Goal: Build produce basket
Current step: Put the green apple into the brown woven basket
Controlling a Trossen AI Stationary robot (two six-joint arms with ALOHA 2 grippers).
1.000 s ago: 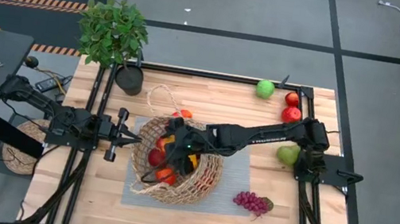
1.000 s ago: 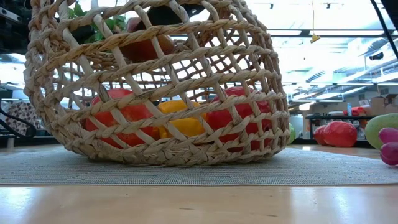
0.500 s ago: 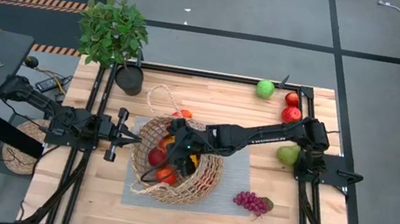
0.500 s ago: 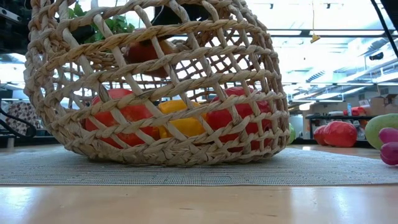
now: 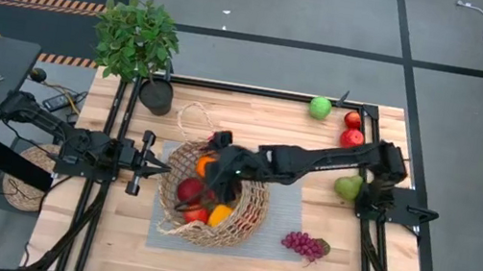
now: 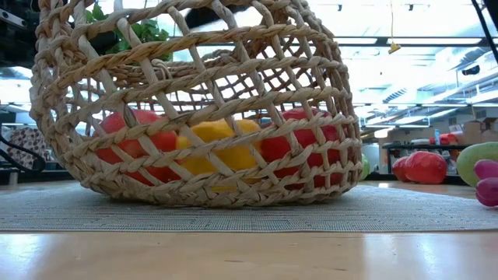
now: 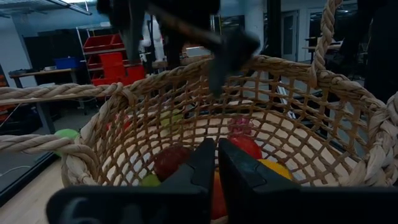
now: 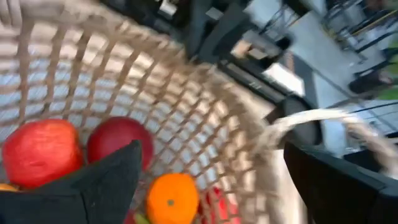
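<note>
The counter carries the basket on a grey mat, directly below the right tool, which hangs over the rim with its fingers apart and nothing between them. A second ago a red-orange piece hung high inside the weave under that tool; now it is gone from there, and the low view shows the pile shifted, the yellow piece sitting higher and wider. So I judge that one more item of produce has just been dropped in. The right arm has also drawn back and up from the basket's middle.

The left tool waits just outside the basket's wall, across from the right tool, fingers together on nothing, unchanged.

Well behind the right tool, out on the counter, lie the grapes, the pear, the green apple and two red apples, yet to be loaded.
</note>
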